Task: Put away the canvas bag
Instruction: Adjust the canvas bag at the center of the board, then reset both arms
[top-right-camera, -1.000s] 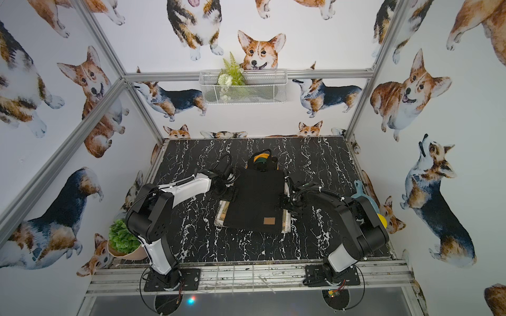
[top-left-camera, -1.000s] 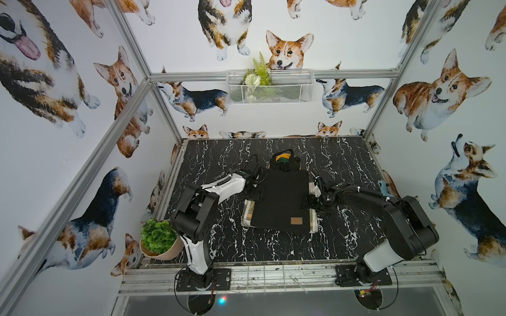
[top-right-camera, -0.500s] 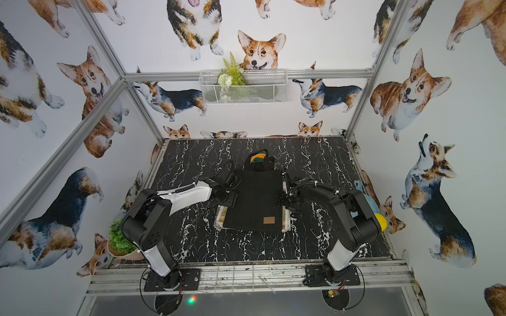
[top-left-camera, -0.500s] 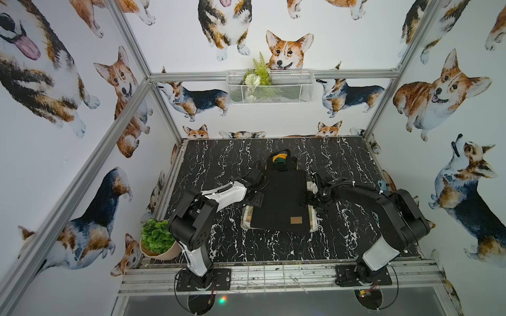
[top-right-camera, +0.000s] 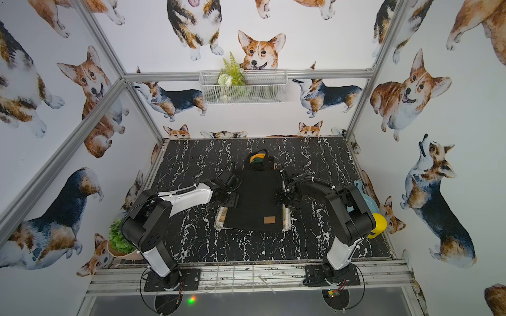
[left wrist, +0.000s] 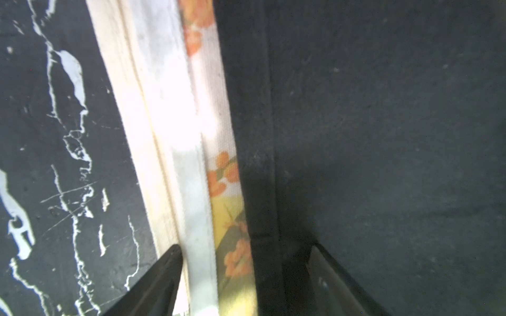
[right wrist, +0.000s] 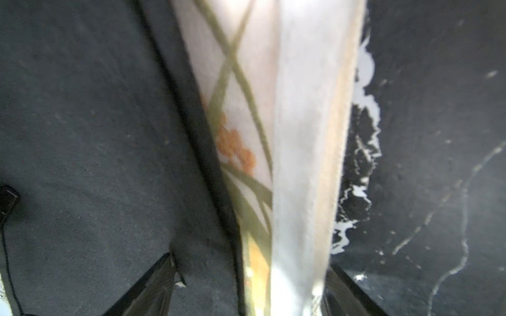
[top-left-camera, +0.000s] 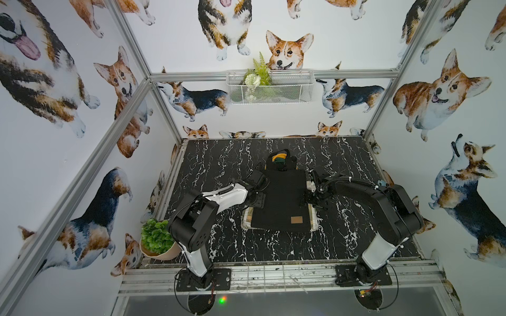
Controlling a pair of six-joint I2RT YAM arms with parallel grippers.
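"Black canvas, that is our bag. Where do we have it now?"

"We have it flat on the desk, below and in front of the wire basket, with its handles at the end nearer to the basket. Under it lies a floral cloth, which shows only as a narrow strip along both long edges. We cannot tell what this cloth is."

"And why do we have one tool on each side?"

"We think the bag is soft and wide, so one grip would let it hang down. The left tool stands over the left long edge, its jaws spread, with the black hem and the floral strip between them. The right tool does the same at the opposite edge, also spread. Neither pinches anything yet."

"So what must we be careful about?"

"In our judgement, closing now may catch both layers together. If we want only the bag, one jaw must go between the hem and the cloth. Both sides should rise evenly, otherwise the canvas can slide out."
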